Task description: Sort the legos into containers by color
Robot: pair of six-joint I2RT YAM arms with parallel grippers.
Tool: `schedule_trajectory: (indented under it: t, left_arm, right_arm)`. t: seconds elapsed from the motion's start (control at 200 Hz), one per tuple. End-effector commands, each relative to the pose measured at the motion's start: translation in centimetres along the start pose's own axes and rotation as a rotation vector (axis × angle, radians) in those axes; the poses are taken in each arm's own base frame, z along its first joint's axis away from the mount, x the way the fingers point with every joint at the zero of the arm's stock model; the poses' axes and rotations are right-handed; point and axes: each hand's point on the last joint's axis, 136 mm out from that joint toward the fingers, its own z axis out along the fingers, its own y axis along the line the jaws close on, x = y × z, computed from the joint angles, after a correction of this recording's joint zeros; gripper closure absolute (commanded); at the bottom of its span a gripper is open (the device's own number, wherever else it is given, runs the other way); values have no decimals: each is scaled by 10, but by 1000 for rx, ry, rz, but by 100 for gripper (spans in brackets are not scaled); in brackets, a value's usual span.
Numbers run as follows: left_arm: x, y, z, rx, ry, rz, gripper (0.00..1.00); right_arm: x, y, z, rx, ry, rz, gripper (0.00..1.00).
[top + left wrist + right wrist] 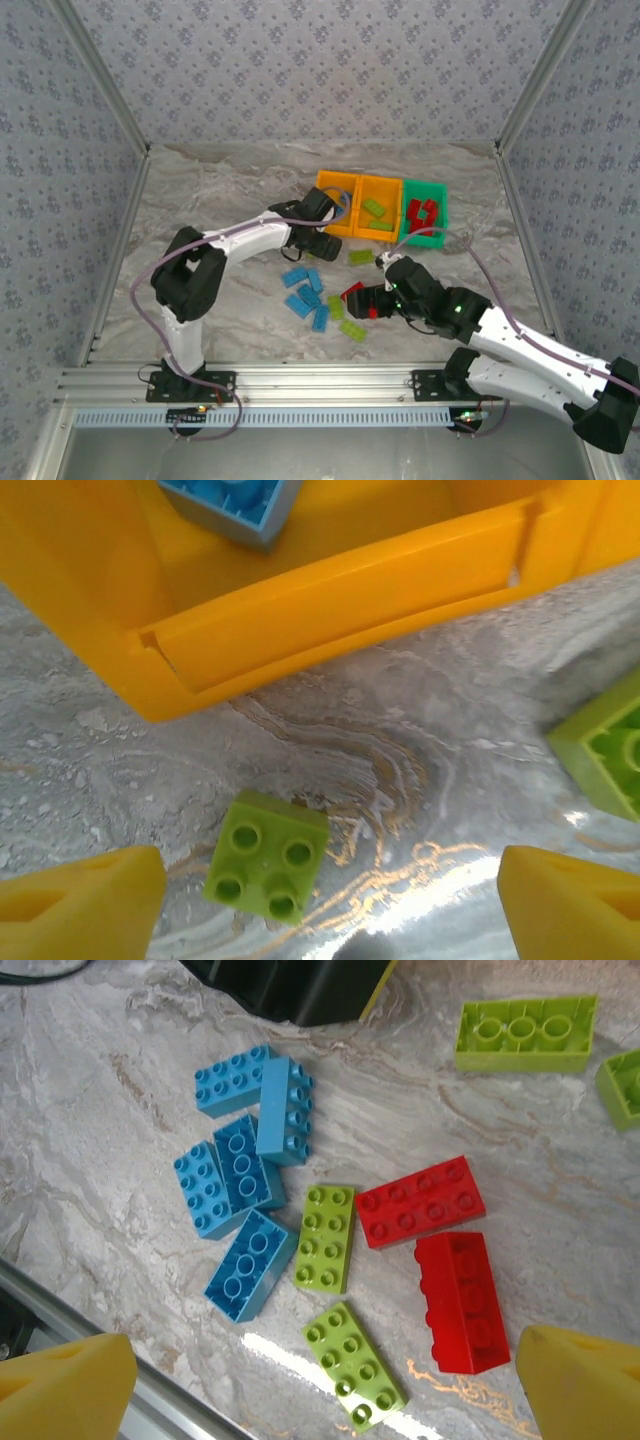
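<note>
Bricks point(325, 1235) lie loose on tabletop point(90, 1080): blue, green, red mix under right fingers point(60, 1390), which are spread and empty. Left fingers point(85, 900) also spread, empty, low over small green brick point(267, 855) just outside orange bin point(330, 600) holding blue. Your step, likely: grab that brick. It sits off centre, so shift until it lies midway, square up to its sides, descend to tabletop, close firmly. Green belongs in middle bin point(382, 180). Mind bin wall on lift.
</note>
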Motion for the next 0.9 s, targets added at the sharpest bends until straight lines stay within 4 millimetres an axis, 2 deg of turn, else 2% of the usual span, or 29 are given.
schedule_trajectory:
  t: [0.0,0.095,0.26,0.325,0.435,0.485,0.565,0.655,0.77,0.829,0.894]
  left_arm:
    - [8,3,8,2,65,40,20]
    - [14,10,18,-37,85,59,26]
    - [23,12,30,-49,118,70,49]
    - [24,11,32,-43,121,66,53]
    - [23,8,27,-24,114,61,65]
    - [21,5,20,-11,100,61,69]
    - [15,-7,-2,33,61,67,70]
    - [4,-33,-40,83,-9,136,70]
    - [-23,-72,-85,137,-147,201,70]
    - [-37,-91,-96,172,-202,232,70]
    - [-54,-105,-96,181,-246,262,70]
  right_arm:
    - [-19,-2,-6,19,-75,-19,0]
    - [-23,-2,-8,15,-92,-12,0]
    - [-26,-4,-7,19,-101,-2,0]
    - [-26,-7,-7,32,-105,9,0]
    - [-28,-9,-8,38,-113,25,0]
    - [-28,-9,-8,37,-112,32,0]
    - [-30,-6,-12,23,-120,39,0]
    - [-34,-4,-20,10,-146,58,0]
    - [-41,-14,-33,46,-215,91,0]
    - [-45,-21,-41,65,-258,105,0]
    - [-47,-25,-49,73,-296,121,0]
